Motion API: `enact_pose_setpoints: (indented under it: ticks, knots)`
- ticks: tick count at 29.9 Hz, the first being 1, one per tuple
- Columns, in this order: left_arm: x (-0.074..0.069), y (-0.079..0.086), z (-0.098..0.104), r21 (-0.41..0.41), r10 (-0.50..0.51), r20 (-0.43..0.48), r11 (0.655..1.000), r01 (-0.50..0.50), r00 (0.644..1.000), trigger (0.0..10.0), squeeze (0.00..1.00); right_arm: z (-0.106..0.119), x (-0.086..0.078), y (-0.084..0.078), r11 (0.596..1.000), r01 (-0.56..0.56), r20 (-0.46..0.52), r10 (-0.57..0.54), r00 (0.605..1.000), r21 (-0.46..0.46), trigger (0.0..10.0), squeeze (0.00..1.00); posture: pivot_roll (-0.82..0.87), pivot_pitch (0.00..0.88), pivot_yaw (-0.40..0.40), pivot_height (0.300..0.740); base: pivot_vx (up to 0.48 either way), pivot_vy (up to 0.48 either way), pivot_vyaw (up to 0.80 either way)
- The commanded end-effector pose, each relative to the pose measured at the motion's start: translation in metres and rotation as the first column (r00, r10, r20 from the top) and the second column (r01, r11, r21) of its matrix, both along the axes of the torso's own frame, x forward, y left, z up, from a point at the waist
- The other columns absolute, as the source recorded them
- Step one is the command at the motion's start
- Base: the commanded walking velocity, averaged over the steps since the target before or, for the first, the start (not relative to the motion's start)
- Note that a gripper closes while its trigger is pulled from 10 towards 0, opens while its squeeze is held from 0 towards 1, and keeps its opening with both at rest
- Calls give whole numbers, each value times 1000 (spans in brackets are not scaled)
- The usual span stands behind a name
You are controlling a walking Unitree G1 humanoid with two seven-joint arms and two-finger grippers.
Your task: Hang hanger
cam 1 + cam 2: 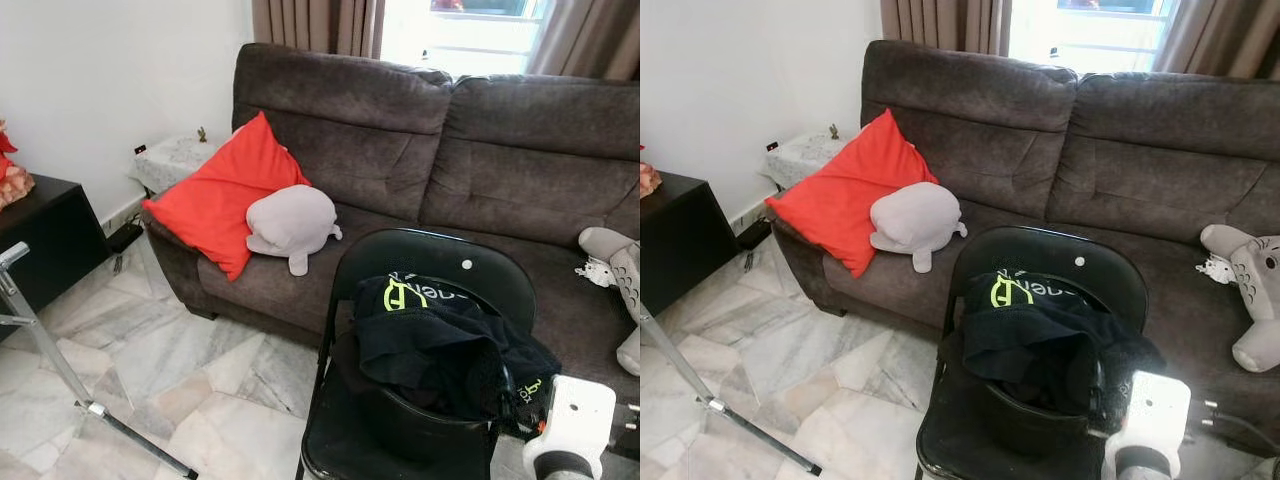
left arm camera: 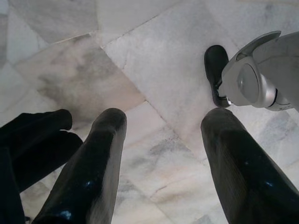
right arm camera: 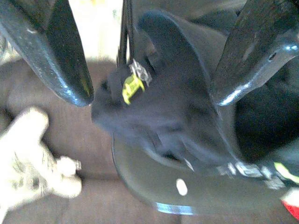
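Note:
A black garment with neon-yellow lettering (image 1: 440,340) lies heaped on the seat of a black folding chair (image 1: 430,262) in front of the sofa. In the right wrist view my right gripper (image 3: 152,98) is open, its two fingers spread just short of the garment (image 3: 173,107). A thin dark bar and the garment's yellow and white logo show between them; I cannot tell whether the bar is a hanger. The right arm's white wrist (image 1: 572,420) sits by the chair's right side. My left gripper (image 2: 166,116) hangs open over the marble floor, holding nothing.
A dark brown sofa (image 1: 520,150) carries a red cushion (image 1: 225,195), a grey plush (image 1: 292,222) and a grey toy (image 1: 1250,290). A metal stand's legs (image 1: 60,370) cross the floor at left, near a black cabinet (image 1: 45,240). A grey leg with a black foot (image 2: 215,70) is on the tiles.

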State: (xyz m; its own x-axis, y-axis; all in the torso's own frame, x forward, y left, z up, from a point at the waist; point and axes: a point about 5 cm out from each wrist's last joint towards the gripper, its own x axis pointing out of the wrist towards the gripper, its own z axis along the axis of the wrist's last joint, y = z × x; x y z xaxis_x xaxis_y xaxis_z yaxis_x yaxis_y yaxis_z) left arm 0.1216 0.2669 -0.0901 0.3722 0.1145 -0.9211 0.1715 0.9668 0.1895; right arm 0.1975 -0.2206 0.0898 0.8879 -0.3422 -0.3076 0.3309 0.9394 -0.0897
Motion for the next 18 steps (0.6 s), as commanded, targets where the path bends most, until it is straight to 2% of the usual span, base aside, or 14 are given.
enact_pose_setpoints:
  ticks: [1,2,6,11,16,18]
  knots:
    - [1,3,1,10,-15,-2,1000,15,1000,10000,0,0,3,0,1000,-3,-10,3,1000,24,10000,0,-21,0,36,740,0,0,0]
    - [2,2,1,9,-13,1,1000,13,1000,10000,0,2,11,3,998,-62,-38,63,997,30,10000,0,-18,0,37,740,0,0,0]
    - [3,3,2,10,-12,4,1000,12,1000,10000,0,5,23,5,990,-137,-62,138,988,28,10000,0,-9,0,36,740,0,0,0]
    - [3,3,2,11,-1,7,1000,1,1000,10000,0,16,39,7,981,-194,-22,194,981,20,10000,0,-4,0,35,740,0,0,0]
    - [3,3,2,9,-2,6,1000,2,1000,10000,0,18,42,9,976,-216,-22,216,976,33,10000,0,-8,0,36,740,0,0,0]
    - [3,3,2,5,-8,3,1000,8,1000,10000,0,10,43,14,966,-252,-76,256,964,60,10000,0,-8,0,38,740,0,0,0]
